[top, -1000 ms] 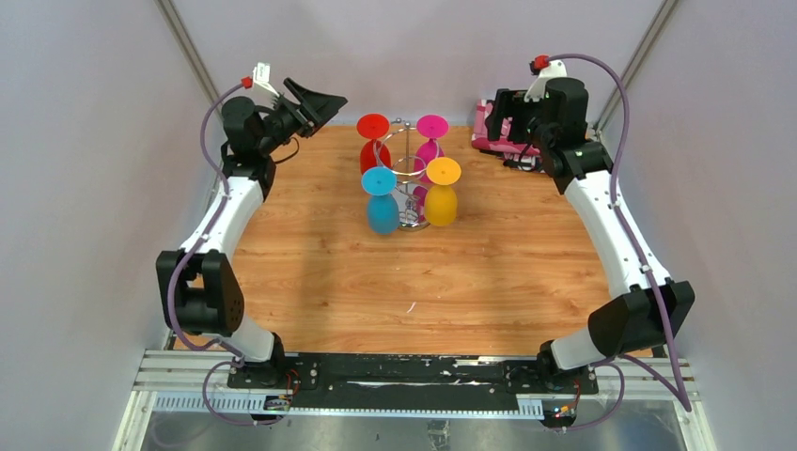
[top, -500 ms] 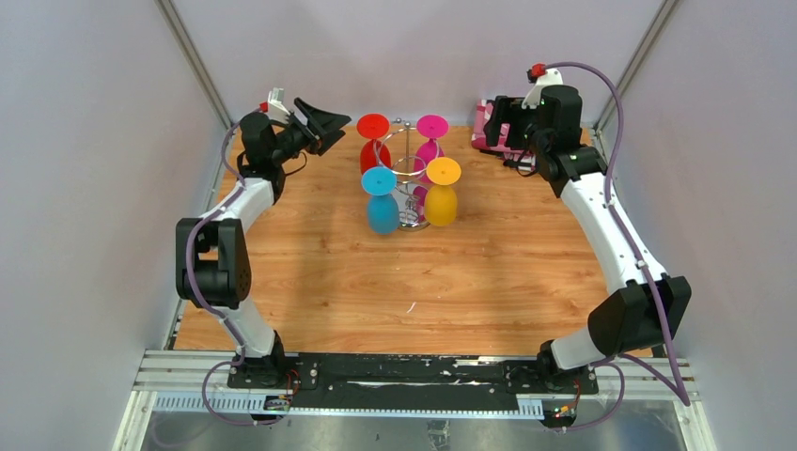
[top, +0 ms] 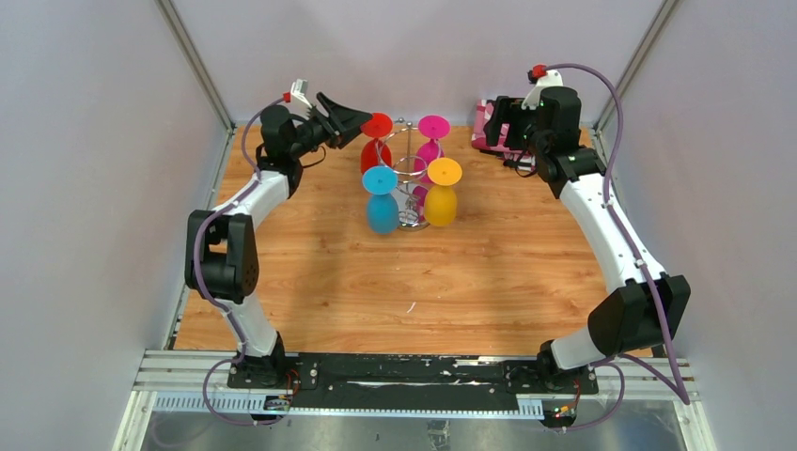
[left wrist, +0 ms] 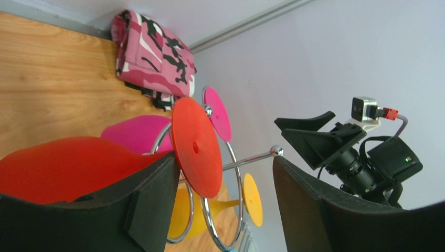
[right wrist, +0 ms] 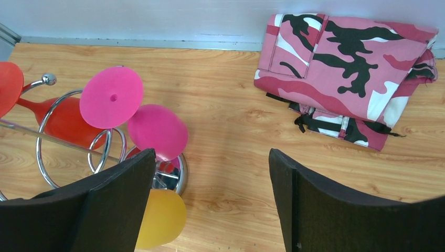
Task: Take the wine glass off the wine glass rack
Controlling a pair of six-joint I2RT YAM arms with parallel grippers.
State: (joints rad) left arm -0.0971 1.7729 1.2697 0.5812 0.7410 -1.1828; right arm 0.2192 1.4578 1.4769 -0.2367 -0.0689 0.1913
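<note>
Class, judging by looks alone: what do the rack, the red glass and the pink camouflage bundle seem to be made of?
Rack: polished chrome-look metal wire, with mirror-like reflections.
Red glass: probably plastic; opaque, matte, evenly coloured.
Bundle: printed fabric, shown by its soft folds and seams.

Wine glass rack (right wrist: pixel 173 176): chrome metal wire, mirror-glossy base and pole. Red wine glass (left wrist: pixel 197 147), pink wine glass (right wrist: pixel 111 97), yellow wine glass (top: pixel 441 202) and blue wine glass (top: pixel 382 211): opaque, smooth, look like plastic, satin to matt. Tabletop (top: pixel 395 282): wood-grain, smooth, low sheen. Camo cloth (right wrist: pixel 351 73): soft woven fabric, matt, folded. Left gripper (left wrist: pixel 224 159) fingers (left wrist: pixel 152 210): matt black plastic, faintly textured. Right arm (top: pixel 601 216): glossy white shell.
</note>
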